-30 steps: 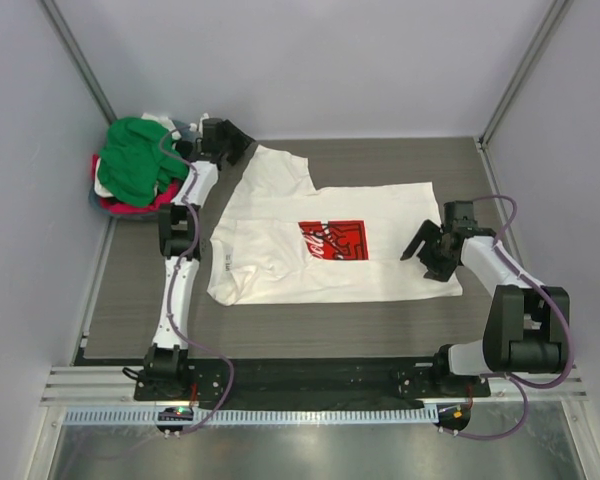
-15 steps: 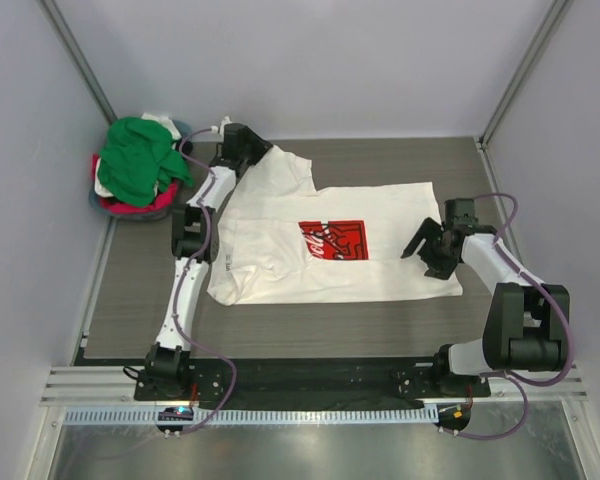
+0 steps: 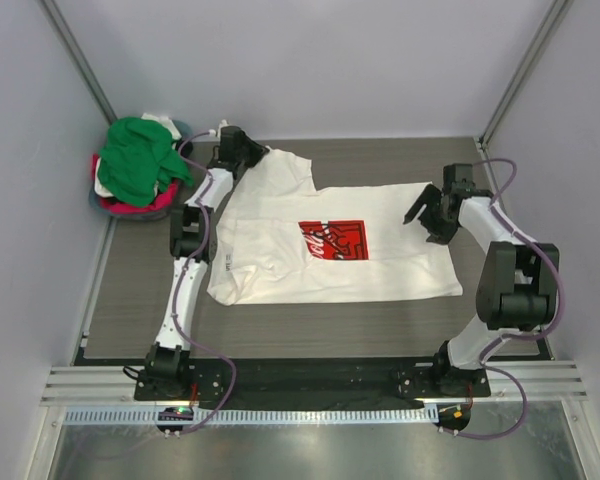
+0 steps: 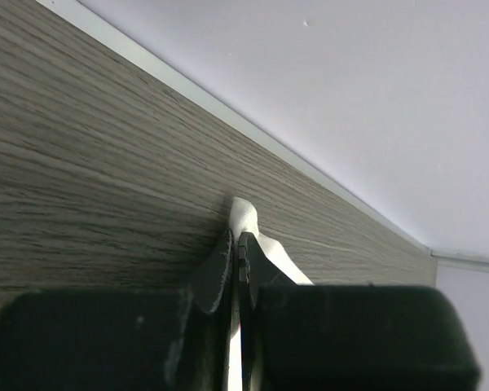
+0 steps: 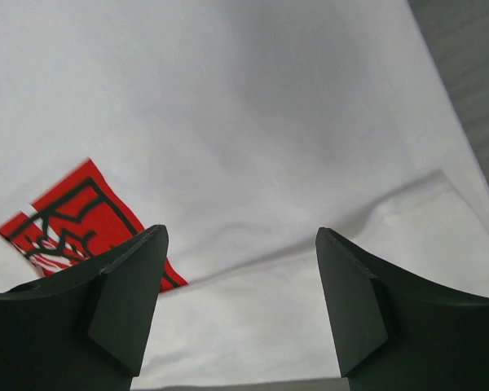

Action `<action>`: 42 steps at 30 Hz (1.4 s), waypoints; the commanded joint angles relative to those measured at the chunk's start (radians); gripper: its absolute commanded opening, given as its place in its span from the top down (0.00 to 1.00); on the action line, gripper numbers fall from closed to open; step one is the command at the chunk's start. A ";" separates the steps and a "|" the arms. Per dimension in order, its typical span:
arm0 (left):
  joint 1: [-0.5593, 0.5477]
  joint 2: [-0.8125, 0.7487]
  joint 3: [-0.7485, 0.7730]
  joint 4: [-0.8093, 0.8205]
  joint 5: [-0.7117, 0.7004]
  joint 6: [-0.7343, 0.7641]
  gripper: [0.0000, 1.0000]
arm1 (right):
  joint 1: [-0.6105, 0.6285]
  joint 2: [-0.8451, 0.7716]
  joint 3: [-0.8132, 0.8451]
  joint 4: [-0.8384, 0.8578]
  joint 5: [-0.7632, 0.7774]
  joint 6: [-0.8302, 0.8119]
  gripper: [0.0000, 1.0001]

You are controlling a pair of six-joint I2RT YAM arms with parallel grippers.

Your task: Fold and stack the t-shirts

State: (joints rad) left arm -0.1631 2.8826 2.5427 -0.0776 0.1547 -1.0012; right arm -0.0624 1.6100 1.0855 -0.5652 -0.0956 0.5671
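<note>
A cream-white t-shirt [image 3: 280,250] with a red square print [image 3: 332,241] lies spread flat on the table. My left gripper [image 3: 246,152] is at the shirt's far left sleeve, shut on the white fabric [image 4: 246,213]; the left wrist view shows the cloth pinched between the closed jaws [image 4: 235,244]. My right gripper [image 3: 421,224] hovers open over the shirt's far right part. In the right wrist view its fingers [image 5: 129,301] stand wide apart above white cloth [image 5: 253,122], with the red print [image 5: 69,220] at the left. More t-shirts, green, red and white, are piled [image 3: 135,170] at the far left.
The wood-grain table [image 3: 130,290] ends at white walls at the back and sides. The pile sits in the far left corner against the wall. A metal rail [image 3: 300,385] carrying both arm bases runs along the near edge.
My left gripper moved right from beside the pile onto the sleeve and shut on it. My right gripper moved toward the back, from the middle of the shirt's right side to its far right part.
</note>
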 commanded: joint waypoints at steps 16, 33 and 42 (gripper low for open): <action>0.020 0.020 -0.050 0.033 0.039 -0.014 1.00 | -0.068 0.686 0.864 0.001 0.249 -0.084 0.37; 0.023 0.020 -0.047 0.027 0.029 -0.017 1.00 | -0.050 0.754 0.844 0.036 0.215 -0.092 0.73; 0.020 -0.110 -0.138 -0.024 0.089 0.058 1.00 | -0.048 0.725 0.867 0.030 0.169 -0.102 0.99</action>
State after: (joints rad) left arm -0.1497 2.8696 2.4908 -0.0147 0.2115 -1.0054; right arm -0.1207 2.3772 1.9522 -0.4938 0.1131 0.4728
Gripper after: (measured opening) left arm 0.009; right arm 0.033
